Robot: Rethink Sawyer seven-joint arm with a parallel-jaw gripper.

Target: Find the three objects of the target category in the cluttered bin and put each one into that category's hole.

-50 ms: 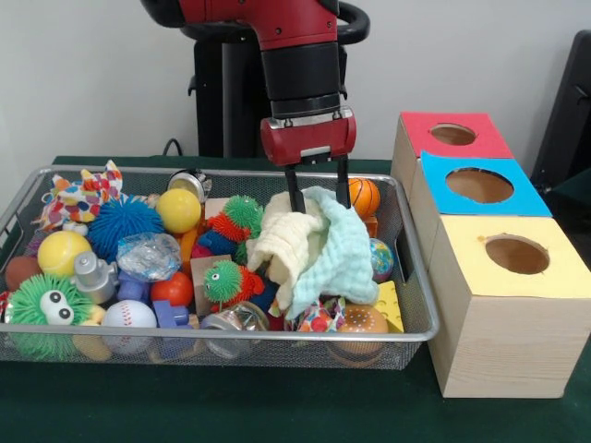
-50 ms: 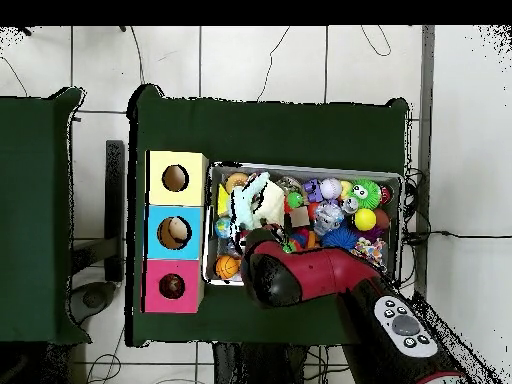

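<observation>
My gripper (image 1: 319,196) hangs over the right half of the wire bin (image 1: 222,340). Its two black fingers (image 1: 295,196) stand apart, open, straddling the peak of a mint cloth (image 1: 346,254) bunched together with a cream cloth (image 1: 282,245). Both cloths drape over the toys beneath. In the overhead view the arm (image 2: 300,275) covers the gripper, and the cloths (image 2: 255,200) show beside it. Three boxes with round holes stand to the right of the bin: red (image 1: 420,129), blue (image 1: 443,198) and yellow (image 1: 480,277).
The bin is packed with toys: a yellow ball (image 1: 178,209), a blue spiky ball (image 1: 125,221), green fuzzy balls (image 1: 242,214), a baseball (image 1: 128,317), a small basketball (image 1: 364,196), a cheese wedge (image 1: 390,305) and a metal can (image 1: 229,323). Green cloth covers the table (image 1: 277,406).
</observation>
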